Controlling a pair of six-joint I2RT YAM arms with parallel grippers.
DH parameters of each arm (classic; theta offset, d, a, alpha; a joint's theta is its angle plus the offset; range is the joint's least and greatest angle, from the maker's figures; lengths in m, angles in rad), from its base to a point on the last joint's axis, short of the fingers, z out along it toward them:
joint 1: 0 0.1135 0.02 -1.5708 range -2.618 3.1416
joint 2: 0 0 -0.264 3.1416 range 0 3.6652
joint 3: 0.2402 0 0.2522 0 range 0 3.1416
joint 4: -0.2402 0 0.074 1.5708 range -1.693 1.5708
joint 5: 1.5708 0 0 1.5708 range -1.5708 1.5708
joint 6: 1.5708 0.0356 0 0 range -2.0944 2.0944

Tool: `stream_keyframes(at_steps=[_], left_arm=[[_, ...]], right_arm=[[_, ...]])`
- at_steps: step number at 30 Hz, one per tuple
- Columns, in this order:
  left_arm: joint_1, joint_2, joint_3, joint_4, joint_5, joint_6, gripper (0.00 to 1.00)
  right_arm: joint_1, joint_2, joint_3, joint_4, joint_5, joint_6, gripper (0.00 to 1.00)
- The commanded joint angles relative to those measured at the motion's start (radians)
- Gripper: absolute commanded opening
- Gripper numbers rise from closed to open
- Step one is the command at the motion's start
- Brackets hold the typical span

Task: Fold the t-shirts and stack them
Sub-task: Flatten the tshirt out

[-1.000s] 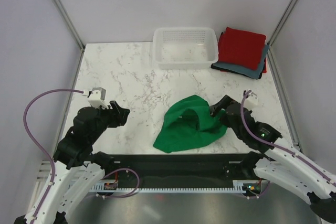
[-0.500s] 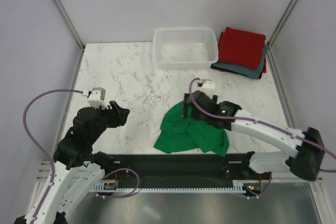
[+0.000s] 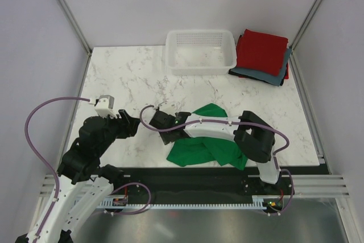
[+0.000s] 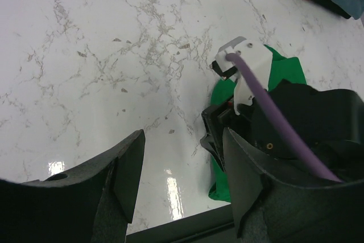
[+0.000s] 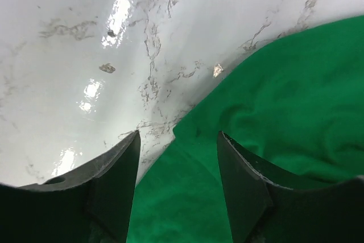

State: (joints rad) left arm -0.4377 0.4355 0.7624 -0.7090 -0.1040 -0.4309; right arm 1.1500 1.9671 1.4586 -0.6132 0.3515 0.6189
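Roughly crosswise — green t-shirt (image 3: 196, 153), crumpled

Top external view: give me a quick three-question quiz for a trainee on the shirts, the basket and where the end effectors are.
1. True or false: the green t-shirt is already folded into a square.
2. What lies just right of the white basket? A the folded t-shirts, red and grey-blue; B a toolbox; C a second basket.
3. Which one is over the green t-shirt's edge: the left end effector or the right end effector?

Key: 1 false, it lies crumpled; 2 A; 3 right.
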Motion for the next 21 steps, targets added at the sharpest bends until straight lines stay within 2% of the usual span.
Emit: stream_keyframes(at_steps=[1, 4, 7, 14, 21], left_arm=[[0.007, -0.007, 0.012, 0.011, -0.023, 0.0, 0.64], [0.007, -0.007, 0.011, 0.011, -0.022, 0.0, 0.64], [0.007, -0.007, 0.012, 0.011, -0.02, 0.0, 0.64], [0.005, -0.006, 0.014, 0.011, -0.016, 0.001, 0.65], [0.005, -0.007, 0.014, 0.013, -0.016, 0.001, 0.65]], right_arm=[[0.005, 0.041, 0.048, -0.014, -0.005, -0.041, 0.63], [0.005, 0.064, 0.037, -0.023, 0.02, -0.041, 0.62], [0.005, 0.078, 0.026, -0.017, 0.029, -0.045, 0.57], [0.005, 0.108, 0.022, -0.016, 0.033, -0.039, 0.31], [0.005, 0.075, 0.066, -0.059, 0.066, -0.051, 0.16]])
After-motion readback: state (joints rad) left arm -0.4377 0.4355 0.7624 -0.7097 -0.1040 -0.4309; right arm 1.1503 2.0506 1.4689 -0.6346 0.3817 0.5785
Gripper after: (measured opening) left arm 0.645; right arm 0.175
